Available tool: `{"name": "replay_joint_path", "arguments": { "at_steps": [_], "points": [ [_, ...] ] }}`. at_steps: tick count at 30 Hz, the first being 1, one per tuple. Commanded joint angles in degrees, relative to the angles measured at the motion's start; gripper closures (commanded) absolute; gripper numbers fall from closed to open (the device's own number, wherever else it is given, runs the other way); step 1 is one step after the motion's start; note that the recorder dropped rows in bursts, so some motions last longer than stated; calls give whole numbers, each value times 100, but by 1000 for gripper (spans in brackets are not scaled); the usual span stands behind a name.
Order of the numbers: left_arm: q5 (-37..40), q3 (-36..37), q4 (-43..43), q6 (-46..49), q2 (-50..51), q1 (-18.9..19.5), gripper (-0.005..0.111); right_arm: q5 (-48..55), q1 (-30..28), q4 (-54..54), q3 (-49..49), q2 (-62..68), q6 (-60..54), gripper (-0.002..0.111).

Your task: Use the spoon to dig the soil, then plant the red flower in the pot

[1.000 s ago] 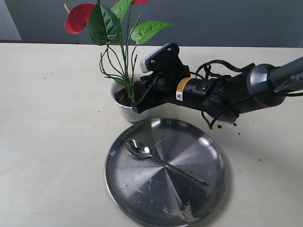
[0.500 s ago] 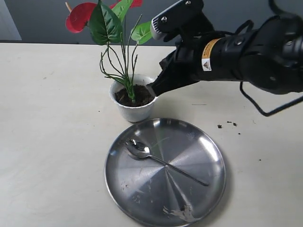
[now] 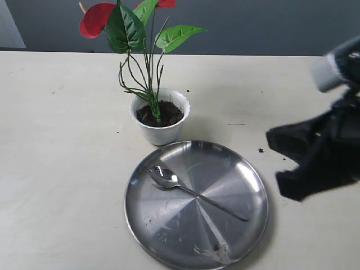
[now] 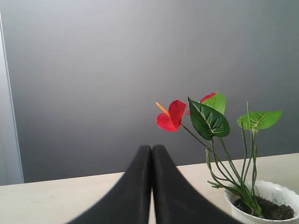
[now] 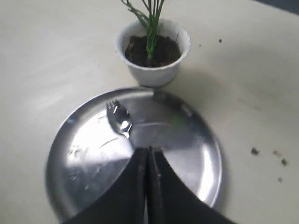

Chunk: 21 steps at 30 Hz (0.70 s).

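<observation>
The red flower (image 3: 97, 20) stands upright by its green stems in the soil (image 3: 163, 114) of the white pot (image 3: 159, 130), with nothing holding it. The spoon (image 3: 167, 178) lies on the steel plate (image 3: 230, 174), bowl toward the pot. My right gripper (image 5: 148, 150) is shut and empty, hovering beside the plate's right edge, well clear of the pot (image 5: 154, 72) and the spoon (image 5: 119, 119). In the exterior view the right arm (image 3: 320, 160) is a dark blur at the right. My left gripper (image 4: 151, 147) is shut and empty, away from the flower (image 4: 170, 116).
Soil crumbs (image 3: 260, 150) dot the table to the right of the plate, and the right wrist view shows the same crumbs (image 5: 254, 150). A dirt smear (image 3: 216, 252) marks the plate's front edge. A grey wall rises behind the table.
My right gripper has pulled back from the pot, first rising, then swinging to the right side of the plate. The flower stays standing in the pot. Spoon and plate have not moved.
</observation>
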Motion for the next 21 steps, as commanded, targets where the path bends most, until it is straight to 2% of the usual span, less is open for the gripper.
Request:
{"name": "replay_joint_path", "arguments": {
  "at_steps": [1,5,9,16,18,21],
  "points": [
    [-21,-23,-15,-13,-13,-39,106,884,19,1088,422,-1360,22,109],
    [-21,-23,-15,-13,-13,-39,106,1902,19,2225,581,-2324,45,109],
    [-21,-23,-15,-13,-13,-39,106,2546,19,2834,581,-3010,45,109],
    [-21,-23,-15,-13,-13,-39,106,2576,-106,3023,581,-3466,54,109],
    [-21,-23,-15,-13,-13,-39,106,2540,-861,3072,581,-3508,54,109],
    [-21,-23,-15,-13,-13,-39,106,1987,-2728,2737,581,-3508,-80,109]
  ]
}}
